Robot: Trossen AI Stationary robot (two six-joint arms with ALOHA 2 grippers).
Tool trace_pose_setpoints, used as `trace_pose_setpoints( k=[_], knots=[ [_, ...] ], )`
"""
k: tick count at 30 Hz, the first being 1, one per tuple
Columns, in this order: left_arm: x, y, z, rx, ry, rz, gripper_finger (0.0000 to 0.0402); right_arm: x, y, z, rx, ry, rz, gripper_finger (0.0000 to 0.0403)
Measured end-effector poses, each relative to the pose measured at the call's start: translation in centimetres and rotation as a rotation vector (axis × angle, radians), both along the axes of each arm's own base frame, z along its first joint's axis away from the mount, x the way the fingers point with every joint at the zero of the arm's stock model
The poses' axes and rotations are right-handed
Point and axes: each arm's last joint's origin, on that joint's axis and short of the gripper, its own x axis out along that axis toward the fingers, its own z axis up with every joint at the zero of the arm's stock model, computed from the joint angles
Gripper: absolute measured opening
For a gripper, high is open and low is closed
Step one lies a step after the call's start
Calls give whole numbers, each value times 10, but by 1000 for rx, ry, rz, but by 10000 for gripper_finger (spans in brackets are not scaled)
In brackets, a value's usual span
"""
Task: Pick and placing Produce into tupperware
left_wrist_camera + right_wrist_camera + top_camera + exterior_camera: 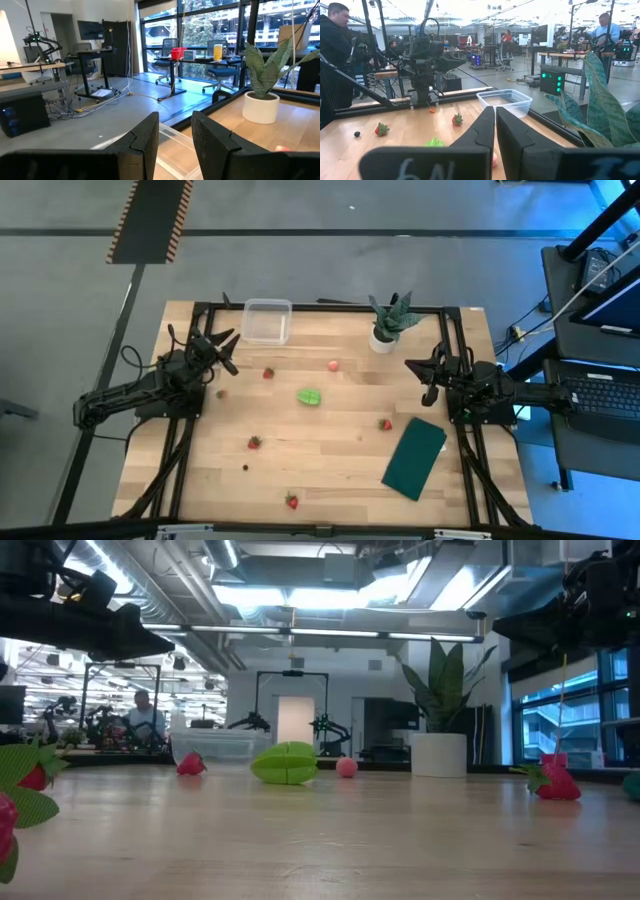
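The pale wooden surface [330, 470] is carrying everything, and the task is looking barely begun: the small clear plastic rectangular tub [266, 321] is sitting at the far edge with nothing visible inside it, while all the produce is lying loose. The flat dark green rectangle [414, 457] and the spiky green plant in a white pot [388, 322] are standing apart from the job.

The left gripper [226, 350] is hovering just beside the tub, its fingers [145, 137] standing narrowly apart and holding nothing. The right gripper [428, 375] is waiting on the opposite side, fingers pressed together, empty.

The bright green lumpy piece [309, 396] is lying near the middle, between both grippers. The small pinkish round fruit [333, 365] is resting beyond it. The tiny red strawberries [268, 373] are lying scattered, this one nearest the left gripper.
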Motion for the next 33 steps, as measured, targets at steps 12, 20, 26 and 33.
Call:
trace_pose_setpoints(
  k=[12, 20, 26, 33],
  knots=[
    [0, 0, 0, 3, 4, 0, 110, 0, 0, 0, 0, 0, 0, 22],
    [0, 0, 0, 3, 4, 0, 141, 0, 0, 0, -4, 1, -1, 22],
    [0, 0, 0, -2, -2, -1, 195, 0, 0, 0, -4, 1, -1, 22],
    [0, 0, 0, -37, -42, -4, 219, 0, 0, 0, -4, 2, -1, 22]
  ],
)
